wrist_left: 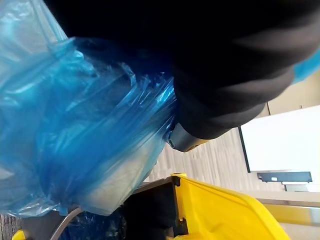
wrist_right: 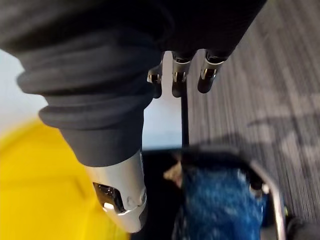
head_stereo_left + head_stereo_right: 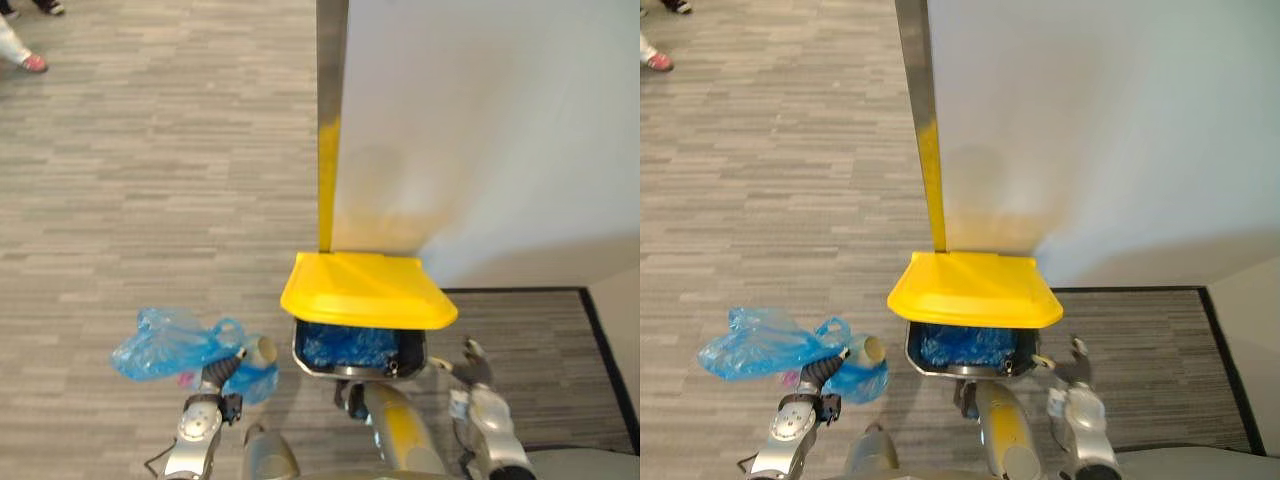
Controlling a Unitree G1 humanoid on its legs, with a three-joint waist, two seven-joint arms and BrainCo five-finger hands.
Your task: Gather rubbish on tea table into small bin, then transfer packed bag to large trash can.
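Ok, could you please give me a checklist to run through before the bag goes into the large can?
1. Yellow lid raised, opening showing: ok.
2. Blue bag above the large can: not ok, it hangs to the can's left.
3. Left hand hold on the bag: ok, fingers closed on it.
4. Right hand clear of the opening: ok, beside the can, fingers straight.
5. Room inside: cannot tell past the blue liner.
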